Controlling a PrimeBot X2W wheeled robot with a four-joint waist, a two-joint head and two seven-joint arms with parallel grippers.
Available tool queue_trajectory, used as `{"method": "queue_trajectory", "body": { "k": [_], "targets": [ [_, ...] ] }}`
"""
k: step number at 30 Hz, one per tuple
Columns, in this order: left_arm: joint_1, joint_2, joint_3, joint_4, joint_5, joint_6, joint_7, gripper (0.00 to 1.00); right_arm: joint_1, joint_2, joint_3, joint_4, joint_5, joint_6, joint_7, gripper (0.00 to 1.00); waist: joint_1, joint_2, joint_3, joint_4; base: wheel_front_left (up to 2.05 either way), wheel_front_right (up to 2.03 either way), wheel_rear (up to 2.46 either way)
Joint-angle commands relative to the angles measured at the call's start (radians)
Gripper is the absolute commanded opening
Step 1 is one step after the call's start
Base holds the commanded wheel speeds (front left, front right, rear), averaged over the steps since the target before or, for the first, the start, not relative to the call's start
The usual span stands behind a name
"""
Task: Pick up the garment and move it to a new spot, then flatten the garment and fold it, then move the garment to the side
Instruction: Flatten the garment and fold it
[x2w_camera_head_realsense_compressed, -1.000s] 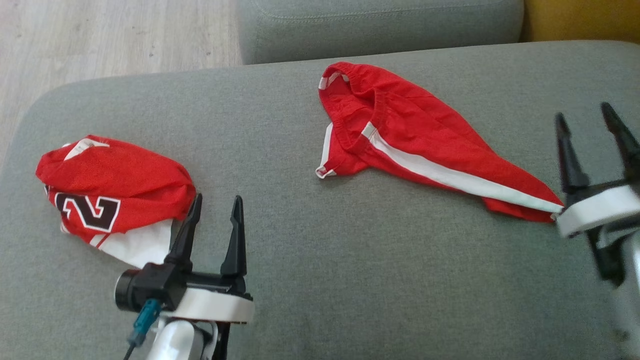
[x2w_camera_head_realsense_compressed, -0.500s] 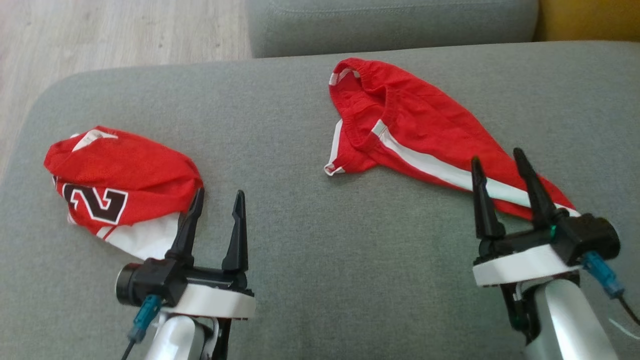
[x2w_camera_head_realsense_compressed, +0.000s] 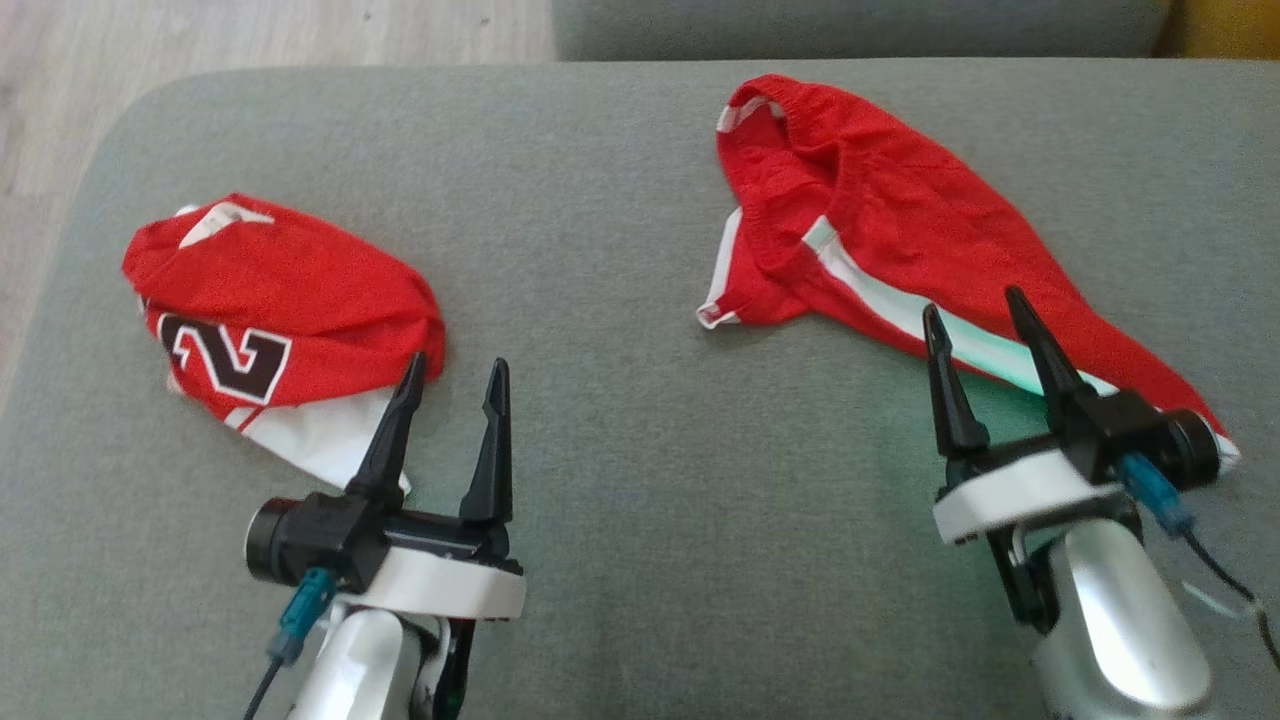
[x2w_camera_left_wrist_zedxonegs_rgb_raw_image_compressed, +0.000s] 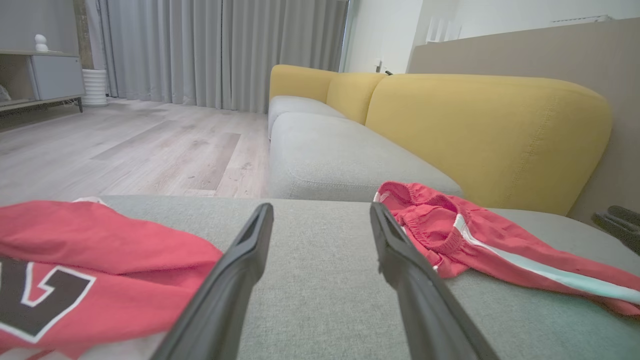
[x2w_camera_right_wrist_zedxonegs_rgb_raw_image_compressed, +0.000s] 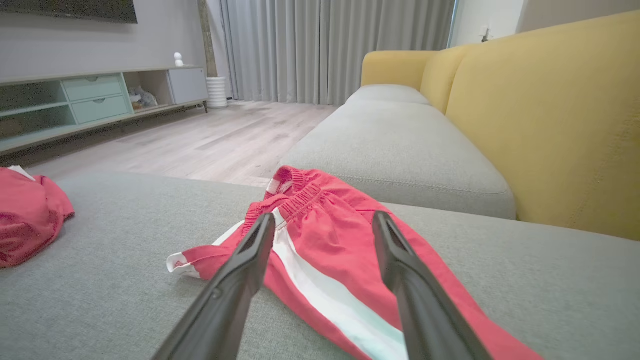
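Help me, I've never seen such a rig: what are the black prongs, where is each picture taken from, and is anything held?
The prongs are fingers of a two-armed robot. The head view looks down on its left gripper and right gripper, both open, holding nothing. Each wrist view looks along one gripper's own fingers. On the grey sofa cushion lie a crumpled red jersey with a number, by the left gripper, and red shorts with a white stripe, under the right gripper's fingers.

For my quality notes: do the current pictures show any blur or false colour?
Head view: sharp; the white stripe looks greenish near the right gripper. Right wrist view: same green tint on the stripe. Left wrist view: its fingers look slightly soft.
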Motion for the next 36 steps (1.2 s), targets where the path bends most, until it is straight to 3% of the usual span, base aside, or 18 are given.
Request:
{"method": "queue_trajectory", "body": {
  "k": [1,18,19,20,29,36],
  "targets": [
    [-0.039,0.001,0.026,-0.029,-0.003,0.006,-0.009,1.0,-0.053,0.004,0.019,-0.007,-0.008,0.007,-0.006,1.0,-0.0001,0.0,0.014,0.017,0.0,0.0,0.0],
    [-0.058,0.001,0.016,-0.025,-0.006,0.012,-0.009,1.0,-0.284,0.003,-0.02,0.446,-0.168,0.007,0.024,0.97,-0.0001,0.0,0.06,0.074,0.0,0.0,0.0],
    [-0.059,0.001,0.016,-0.026,-0.006,0.013,-0.009,1.0,-0.293,0.003,-0.028,0.462,-0.174,0.007,0.02,0.29,-0.0001,0.0,0.062,0.074,0.0,0.0,0.0],
    [-0.06,0.001,0.016,-0.026,-0.005,0.014,-0.009,1.0,-0.301,0.003,-0.034,0.476,-0.178,0.007,0.017,0.0,-0.0001,0.0,0.064,0.074,0.0,0.0,0.0],
    [-0.06,0.001,0.025,-0.018,-0.002,0.015,-0.009,1.0,-0.32,0.004,0.048,0.479,-0.105,0.007,-0.005,0.0,-0.0001,0.0,0.053,0.051,0.0,0.0,0.0],
    [-0.045,0.001,0.035,-0.011,-0.003,0.014,-0.009,1.0,-0.226,0.004,0.249,0.32,0.037,0.007,-0.006,0.0,-0.0001,0.0,0.006,0.007,0.0,0.0,0.0]
  ]
}}
